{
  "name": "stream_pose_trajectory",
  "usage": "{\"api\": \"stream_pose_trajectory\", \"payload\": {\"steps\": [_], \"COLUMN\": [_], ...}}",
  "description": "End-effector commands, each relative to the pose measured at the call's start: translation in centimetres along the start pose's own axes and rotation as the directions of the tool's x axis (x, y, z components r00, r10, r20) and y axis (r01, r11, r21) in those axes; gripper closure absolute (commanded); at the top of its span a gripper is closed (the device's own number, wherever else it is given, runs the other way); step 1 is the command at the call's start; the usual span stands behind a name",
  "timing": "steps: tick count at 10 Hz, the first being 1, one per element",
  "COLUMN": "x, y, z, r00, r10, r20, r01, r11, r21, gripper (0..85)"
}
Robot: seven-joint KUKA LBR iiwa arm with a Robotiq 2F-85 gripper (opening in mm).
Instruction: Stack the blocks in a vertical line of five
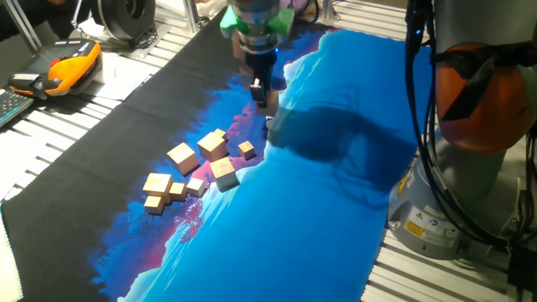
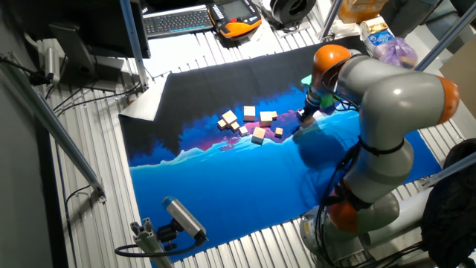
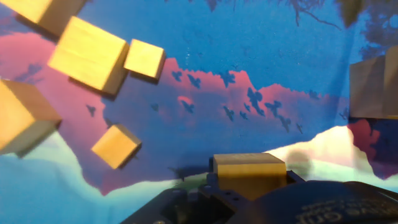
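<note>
Several light-tan wooden blocks lie loose on the blue and pink cloth: a large one [image 1: 212, 143], a flat one [image 1: 181, 155], a small one [image 1: 246, 149] and others nearer [image 1: 157, 183]. The other fixed view shows the same cluster of blocks [image 2: 258, 135]. My gripper [image 1: 262, 96] hangs just right of the cluster, above the cloth, shut on a block [image 3: 249, 173] that fills the bottom centre of the hand view. Another block [image 3: 375, 87] sits in shadow at the right edge, seen below the gripper [image 1: 270, 126]. No stack is visible.
The black and blue cloth [image 1: 336, 218] covers a slatted metal table. An orange handheld pendant [image 1: 71, 65] lies off the cloth at the far left. The robot's grey and orange base [image 1: 474, 109] and its cables stand at the right.
</note>
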State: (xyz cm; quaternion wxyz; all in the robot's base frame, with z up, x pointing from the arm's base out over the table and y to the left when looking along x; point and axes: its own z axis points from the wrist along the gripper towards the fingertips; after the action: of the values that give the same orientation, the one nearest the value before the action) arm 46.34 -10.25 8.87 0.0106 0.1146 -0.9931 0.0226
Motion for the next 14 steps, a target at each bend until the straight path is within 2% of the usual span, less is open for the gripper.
{"api": "stream_pose_trajectory", "payload": {"steps": [1,2,4,6,9,11,12,13,14], "x": [-0.1,0.0,0.1,0.1,0.1,0.1,0.1,0.1,0.0], "y": [-0.1,-0.2,-0.2,-0.2,-0.2,-0.1,0.0,0.0,0.1], "z": [0.5,1.1,1.8,2.6,3.3,3.3,3.3,3.4,3.4], "r00": [1.0,0.999,0.999,0.998,0.996,0.994,0.993,0.993,0.993], "r10": [0.013,0.034,0.044,0.061,0.089,0.107,0.115,0.118,0.116], "r20": [-0.021,-0.022,-0.006,0.009,0.006,0.004,0.004,0.004,0.005], "r01": [-0.013,-0.034,-0.044,-0.061,-0.089,-0.107,-0.115,-0.118,-0.116], "r11": [1.0,0.999,0.999,0.998,0.996,0.994,0.993,0.993,0.993], "r21": [-0.007,0.001,-0.002,0.007,0.007,0.024,0.027,0.025,0.021], "gripper": [85.0,85.0,85.0,85.0,85.0,85.0,68.0,68.0,85.0]}}
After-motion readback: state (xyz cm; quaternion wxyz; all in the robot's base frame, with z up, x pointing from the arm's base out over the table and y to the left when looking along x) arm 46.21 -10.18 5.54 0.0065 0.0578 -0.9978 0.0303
